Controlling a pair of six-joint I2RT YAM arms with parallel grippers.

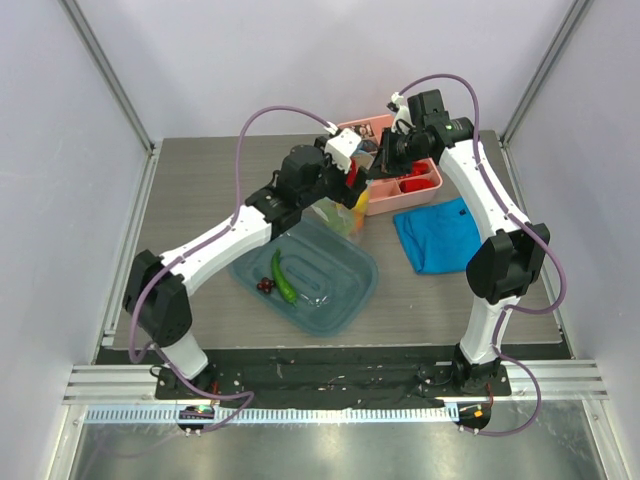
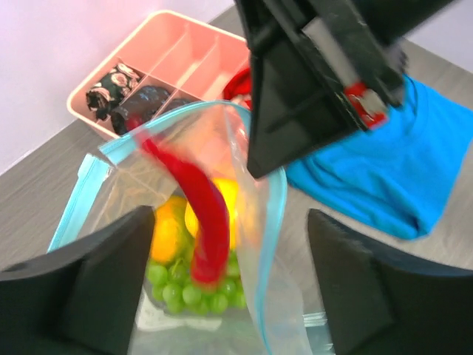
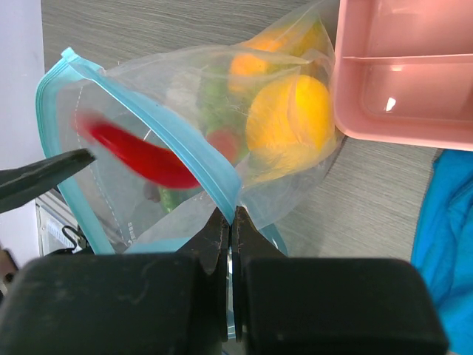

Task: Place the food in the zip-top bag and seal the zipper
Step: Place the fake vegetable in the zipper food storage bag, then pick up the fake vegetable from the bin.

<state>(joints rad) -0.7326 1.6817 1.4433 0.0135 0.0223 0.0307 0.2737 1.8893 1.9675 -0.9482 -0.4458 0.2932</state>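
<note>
Right gripper (image 3: 230, 220) fills the bottom of its wrist view, jaws pressed together and pinching the zip-top bag (image 3: 148, 103) right at the zipper (image 3: 151, 122), so the mouth stands open. Left gripper (image 2: 229, 218) is spread wide, holding nothing; both fingers (image 2: 89, 281) are dark and out of focus at the lower corners, straddling the bag mouth from above. Red chili (image 2: 199, 214) sits in the opening, badly motion-blurred in both wrist views, so can't tell if it touches the plastic or anything below. Already inside: green grapes (image 2: 192, 296) at the bottom and yellow and orange fruit (image 3: 292, 122) above them, shapes smeared by crinkled plastic, so I can't tell which piece is which. From overhead the bag is almost fully hidden under the two wrists; only a greenish-yellow sliver shows beside the pink box (image 1: 425, 190). Box compartments hold dark and red items, cut off by the right arm overhead, and only partly in frame from the left wrist. Teal tray (image 1: 345, 300) lies nearer the arm bases, with the green chili (image 1: 283, 277) and dark cherries (image 1: 266, 286) in it, just beside each other; contact unclear. Blue cloth (image 1: 440, 235) lies on the table (image 1: 200, 200) right of the tray, its far edge under the right arm.
</note>
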